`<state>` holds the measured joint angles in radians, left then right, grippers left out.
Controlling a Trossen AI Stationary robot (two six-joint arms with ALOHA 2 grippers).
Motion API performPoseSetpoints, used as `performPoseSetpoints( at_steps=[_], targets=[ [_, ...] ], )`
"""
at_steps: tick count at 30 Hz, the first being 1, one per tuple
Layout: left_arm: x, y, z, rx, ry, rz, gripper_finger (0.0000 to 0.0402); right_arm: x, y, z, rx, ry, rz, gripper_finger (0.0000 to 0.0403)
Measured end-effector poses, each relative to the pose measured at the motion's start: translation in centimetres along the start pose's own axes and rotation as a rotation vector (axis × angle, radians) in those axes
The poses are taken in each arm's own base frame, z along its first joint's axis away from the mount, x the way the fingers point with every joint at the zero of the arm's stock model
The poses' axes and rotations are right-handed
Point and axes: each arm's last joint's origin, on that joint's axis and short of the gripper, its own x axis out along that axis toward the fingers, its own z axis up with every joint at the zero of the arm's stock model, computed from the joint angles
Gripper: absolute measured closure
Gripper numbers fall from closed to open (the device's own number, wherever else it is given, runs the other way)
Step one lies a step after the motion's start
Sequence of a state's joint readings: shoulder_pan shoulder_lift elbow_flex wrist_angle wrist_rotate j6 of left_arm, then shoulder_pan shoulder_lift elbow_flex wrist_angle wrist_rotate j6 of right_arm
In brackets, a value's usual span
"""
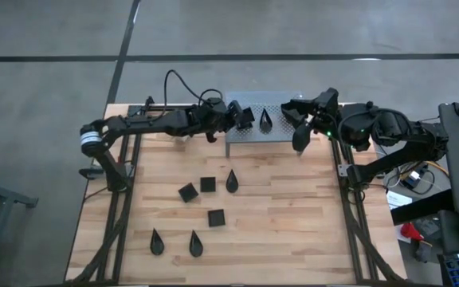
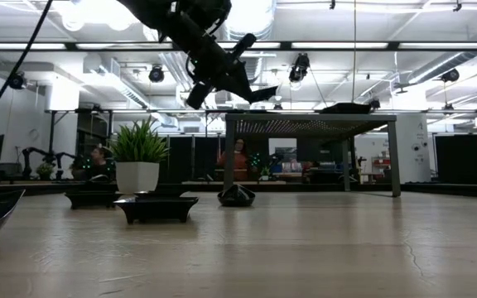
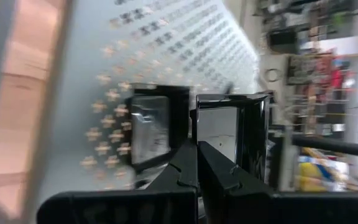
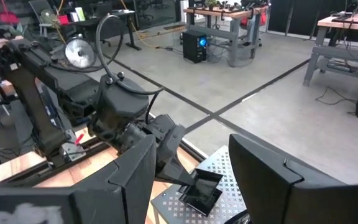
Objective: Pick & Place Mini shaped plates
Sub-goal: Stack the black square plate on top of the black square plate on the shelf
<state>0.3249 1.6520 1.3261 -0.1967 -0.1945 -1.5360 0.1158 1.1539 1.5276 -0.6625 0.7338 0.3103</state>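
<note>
Holding a square plate [image 1: 245,119] by its rim, your left gripper [image 1: 237,117] is clamped on it above the left end of the shelf [image 1: 281,102]; the plate hangs tilted. One teardrop plate [image 1: 266,120] lies on the shelf. Your right gripper [image 1: 300,119] waits at the shelf's right end, fingers apart and empty. Six more plates [image 1: 208,184] lie on the table [image 1: 293,215], well apart from the shelf.
</note>
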Motion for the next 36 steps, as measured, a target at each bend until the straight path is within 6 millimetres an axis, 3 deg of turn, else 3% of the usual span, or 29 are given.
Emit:
performPoseSetpoints(
  at_steps=[14, 26, 36],
  targets=[
    [-0.06, 0.34, 0.52, 0.028, 0.004, 0.068, 0.0399, -0.01, -0.12, -0.34, -0.007, 0.029, -0.010, 0.0202],
    [-0.02, -0.08, 0.58, 0.008, 0.001, 0.019, 0.0333, 0.04, -0.10, -0.43, -0.010, 0.030, -0.010, 0.0202],
    [-0.02, -0.04, 0.54, 0.017, 0.014, 0.021, 0.0328, 0.08, -0.09, -0.52, -0.014, 0.033, -0.011, 0.0202]
  ],
)
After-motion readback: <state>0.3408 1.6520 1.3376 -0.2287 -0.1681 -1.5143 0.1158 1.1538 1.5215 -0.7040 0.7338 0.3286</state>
